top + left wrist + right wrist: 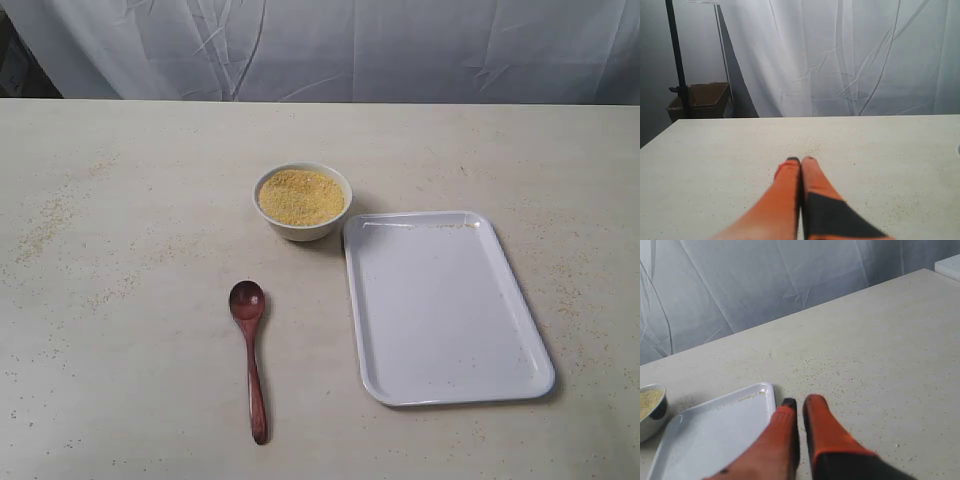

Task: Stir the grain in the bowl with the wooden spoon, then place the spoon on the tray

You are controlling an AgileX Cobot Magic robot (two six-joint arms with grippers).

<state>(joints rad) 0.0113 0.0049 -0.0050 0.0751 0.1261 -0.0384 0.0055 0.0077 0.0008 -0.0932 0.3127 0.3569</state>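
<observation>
Hovering high, left gripper (801, 160) and right gripper (800, 401) sit closed.

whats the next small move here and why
Probably open the left gripper and bring it over the handle of the wooden spoon. The spoon lies free on the table, left of the tray, on that arm's side. The gripper is shut on nothing, and the spoon must be in hand before stirring the grain in the bowl.

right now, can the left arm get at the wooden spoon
Probably yes: the wooden spoon lies alone on the table, clear of the bowl and tray. The left gripper is shut and must open first.
</observation>
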